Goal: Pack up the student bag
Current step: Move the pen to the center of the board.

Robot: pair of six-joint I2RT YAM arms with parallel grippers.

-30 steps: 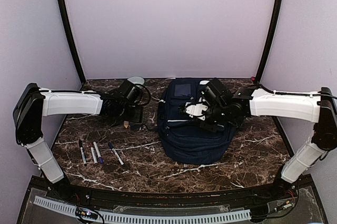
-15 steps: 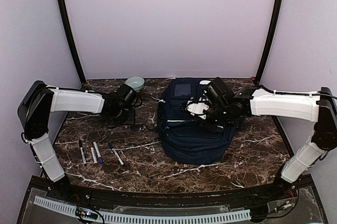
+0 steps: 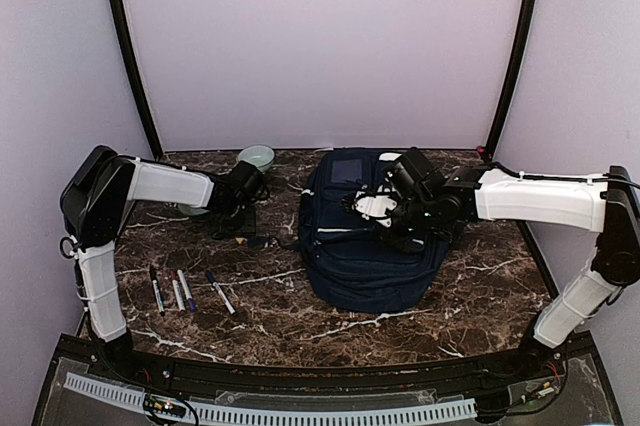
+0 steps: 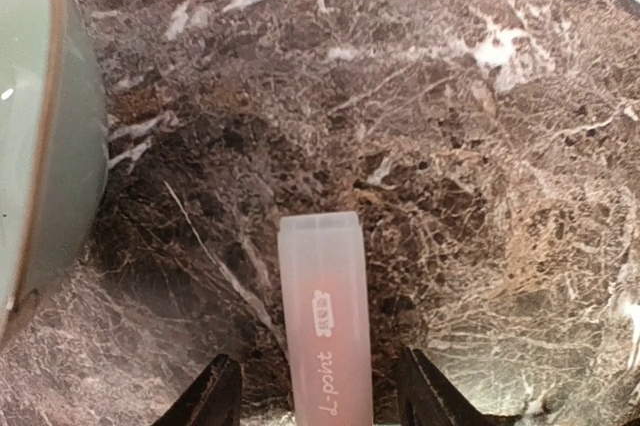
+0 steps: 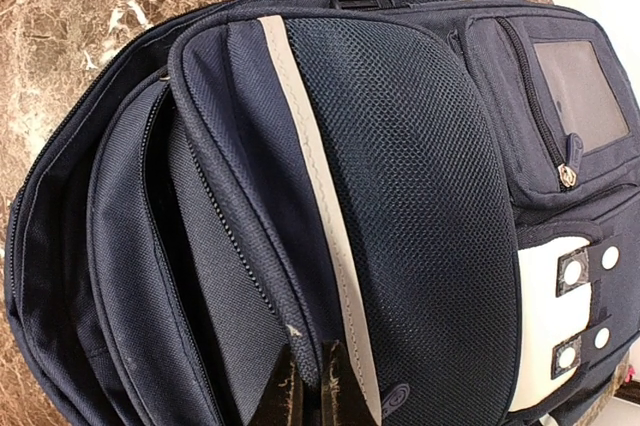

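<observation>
The student bag [image 3: 370,246] lies flat in the middle of the table, navy with white trim. My right gripper [image 3: 365,208] rests on top of it. In the right wrist view the gripper [image 5: 310,351] is shut on the zip edge of a front pocket flap [image 5: 250,196], and the pocket gapes open to the left of it. My left gripper [image 3: 232,211] is down at the table left of the bag. In its wrist view the gripper [image 4: 320,361] is open, with a pink translucent eraser case [image 4: 322,306] between the fingers and a gap on each side.
A pale green bowl [image 3: 256,156] stands at the back, close to the left gripper, and fills the left edge of the left wrist view [image 4: 40,126]. Several pens [image 3: 180,288] lie at the front left. A bag strap [image 3: 272,241] trails left of the bag.
The left arm has folded in, its elbow moving right and up. Its gripper has come down to the table and moved sideways. The right arm and the bag have not moved.
</observation>
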